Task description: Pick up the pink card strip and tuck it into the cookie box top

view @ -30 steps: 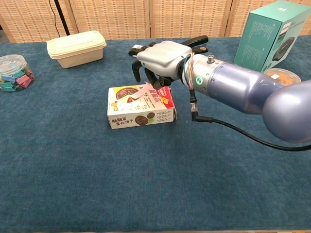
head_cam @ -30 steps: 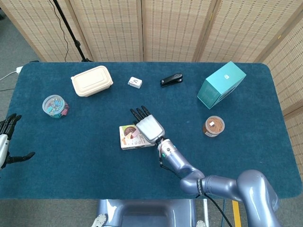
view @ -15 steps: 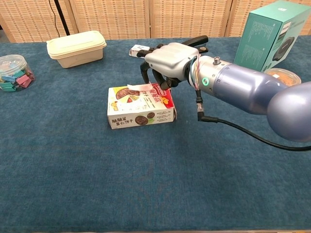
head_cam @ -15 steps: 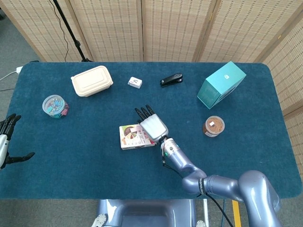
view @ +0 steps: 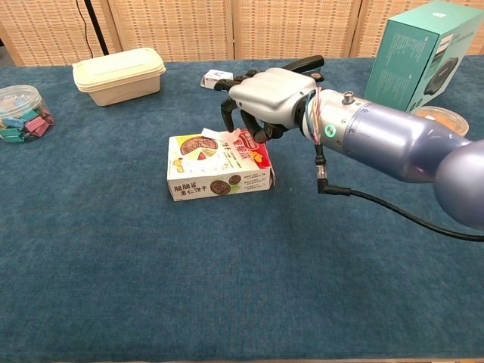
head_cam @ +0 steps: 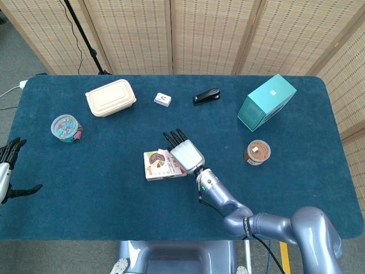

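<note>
The cookie box [view: 219,168] [head_cam: 161,165] lies flat on the blue cloth near the table's middle. The pink card strip [view: 224,141] rests on the back part of its top face, slightly raised; in the head view the strip [head_cam: 162,153] shows as a pale sliver. My right hand [view: 266,94] [head_cam: 185,154] hovers over the box's back right corner with its fingers curled down, and it pinches the strip's right end. That pinch itself is mostly hidden under the fingers. Off the table's left edge, my left hand [head_cam: 7,170] hangs with its fingers apart and holds nothing.
A cream lunch box [head_cam: 110,97] and a tub of clips [head_cam: 66,128] stand at the left. A small white box [head_cam: 163,100] and a black stapler [head_cam: 206,96] lie at the back. A teal box [head_cam: 266,101] and a round jar [head_cam: 256,152] stand at the right.
My right hand has shifted a little to the right. The strip went from lying diagonally across the box top to sitting along its back edge. The left hand stayed still.
</note>
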`<act>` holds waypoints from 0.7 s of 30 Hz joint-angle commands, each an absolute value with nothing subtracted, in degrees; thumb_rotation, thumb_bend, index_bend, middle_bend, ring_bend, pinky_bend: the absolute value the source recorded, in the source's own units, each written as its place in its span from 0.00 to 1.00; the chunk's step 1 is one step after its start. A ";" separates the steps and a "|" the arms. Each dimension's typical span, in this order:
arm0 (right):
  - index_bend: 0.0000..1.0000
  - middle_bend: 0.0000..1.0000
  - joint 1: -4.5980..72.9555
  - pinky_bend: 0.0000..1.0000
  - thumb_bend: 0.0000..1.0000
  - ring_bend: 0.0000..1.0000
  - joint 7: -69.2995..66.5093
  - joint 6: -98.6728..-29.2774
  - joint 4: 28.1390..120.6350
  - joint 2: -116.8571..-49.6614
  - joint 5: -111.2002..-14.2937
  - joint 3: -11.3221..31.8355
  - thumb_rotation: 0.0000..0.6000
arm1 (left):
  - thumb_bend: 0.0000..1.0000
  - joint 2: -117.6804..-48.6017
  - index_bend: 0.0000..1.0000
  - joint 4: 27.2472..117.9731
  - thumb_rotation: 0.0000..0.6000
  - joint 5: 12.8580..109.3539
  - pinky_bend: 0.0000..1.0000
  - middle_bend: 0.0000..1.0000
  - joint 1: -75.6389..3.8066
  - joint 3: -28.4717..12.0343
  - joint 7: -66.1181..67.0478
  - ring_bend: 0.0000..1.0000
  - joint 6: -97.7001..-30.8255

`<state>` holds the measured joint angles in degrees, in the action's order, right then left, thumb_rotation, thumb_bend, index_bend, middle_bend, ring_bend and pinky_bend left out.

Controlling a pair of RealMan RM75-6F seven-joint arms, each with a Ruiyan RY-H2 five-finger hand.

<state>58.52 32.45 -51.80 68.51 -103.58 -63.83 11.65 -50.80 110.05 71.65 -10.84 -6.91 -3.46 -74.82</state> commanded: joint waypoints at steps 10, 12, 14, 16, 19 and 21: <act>0.37 0.00 57.45 0.00 1.00 0.00 31.12 -51.72 68.03 -103.15 -65.25 10.89 1.00 | 0.04 -50.73 0.00 109.99 1.00 71.75 0.00 0.00 -10.81 -6.89 -3.70 0.00 -74.78; 0.37 0.00 57.25 0.00 1.00 0.00 30.77 -51.93 68.25 -103.08 -65.93 10.68 1.00 | 0.04 -50.74 0.00 110.00 1.00 71.74 0.00 0.00 -10.83 -6.88 -3.67 0.00 -74.77; 0.37 0.00 57.00 0.00 1.00 0.00 30.24 -52.52 68.37 -103.13 -67.22 10.22 1.00 | 0.04 -50.75 0.00 110.06 1.00 71.80 0.00 0.00 -10.81 -6.84 -3.62 0.00 -74.78; 0.37 0.00 56.74 0.00 1.00 0.00 29.64 -53.01 68.13 -103.28 -68.39 9.78 1.00 | 0.04 -50.77 0.00 110.07 1.00 71.81 0.00 0.00 -10.80 -6.83 -3.55 0.00 -74.82; 0.38 0.00 56.39 0.00 1.00 0.00 28.70 -53.29 67.57 -103.61 -69.53 9.34 1.00 | 0.04 -50.79 0.00 110.11 1.00 71.82 0.00 0.00 -10.82 -6.80 -3.48 0.00 -74.79; 0.38 0.00 56.21 0.00 1.00 0.00 28.26 -53.25 67.09 -103.83 -69.96 9.18 1.00 | 0.04 -50.79 0.00 110.11 1.00 71.83 0.00 0.00 -10.82 -6.80 -3.45 0.00 -74.79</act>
<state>56.31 28.36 -53.21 67.20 -103.73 -69.84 9.28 -50.79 110.11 71.83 -10.82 -6.80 -3.45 -74.79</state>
